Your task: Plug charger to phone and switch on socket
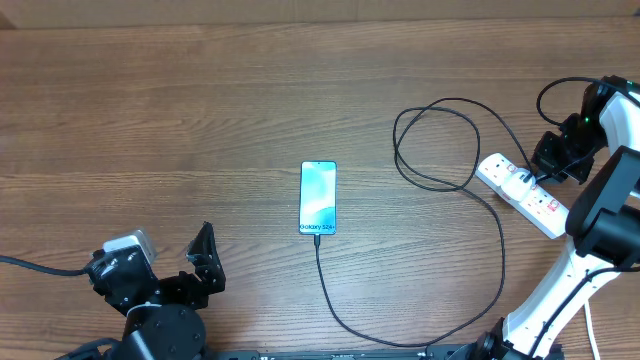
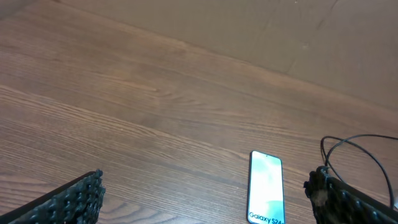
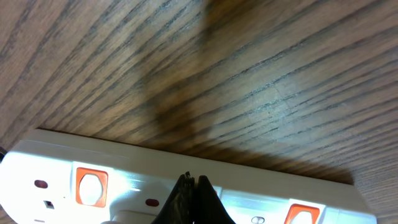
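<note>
The phone lies flat mid-table, screen lit, with "Galaxy S24" text at its near end; it also shows in the left wrist view. The black charger cable runs from the phone's near end, curves right and loops up to the socket, a white power strip at the far right. My right gripper is shut, its fingertips pressed together over the strip, between two red switches. My left gripper is open and empty, near the table's front left, short of the phone.
The strip's thick white cord trails down near the right arm's base. Bare wooden table stretches around the phone. A pale wall edge lies beyond the table's far side.
</note>
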Controlling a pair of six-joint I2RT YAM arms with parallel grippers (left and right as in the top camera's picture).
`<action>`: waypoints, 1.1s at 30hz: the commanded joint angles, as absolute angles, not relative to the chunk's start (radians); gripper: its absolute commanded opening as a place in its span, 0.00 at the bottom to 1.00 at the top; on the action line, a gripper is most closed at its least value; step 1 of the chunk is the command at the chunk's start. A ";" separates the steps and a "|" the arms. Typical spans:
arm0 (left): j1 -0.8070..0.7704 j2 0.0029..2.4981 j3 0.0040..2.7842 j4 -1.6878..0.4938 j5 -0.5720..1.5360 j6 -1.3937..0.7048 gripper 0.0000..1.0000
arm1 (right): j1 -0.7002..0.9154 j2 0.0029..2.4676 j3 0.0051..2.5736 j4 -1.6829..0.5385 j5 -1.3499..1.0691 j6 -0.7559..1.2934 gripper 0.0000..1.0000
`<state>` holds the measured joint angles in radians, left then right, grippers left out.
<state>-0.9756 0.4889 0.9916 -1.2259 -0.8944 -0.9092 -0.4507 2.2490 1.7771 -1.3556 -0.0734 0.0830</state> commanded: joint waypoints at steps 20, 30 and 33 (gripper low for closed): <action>-0.982 0.479 0.984 -1.265 -0.923 -0.904 1.00 | -0.472 1.793 2.432 -1.694 0.006 0.184 0.04; -0.982 0.479 0.984 -1.281 -0.939 -0.905 1.00 | -0.472 1.388 1.558 -1.389 -0.001 0.179 0.04; -0.982 0.479 0.984 -1.281 -0.950 -0.905 0.99 | -0.472 1.431 1.354 -1.245 -0.001 0.184 0.04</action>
<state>-0.9756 0.4889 0.9863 -1.2819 -0.9146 -0.9092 -0.4698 1.3678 1.5177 -1.3025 -0.0109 0.1810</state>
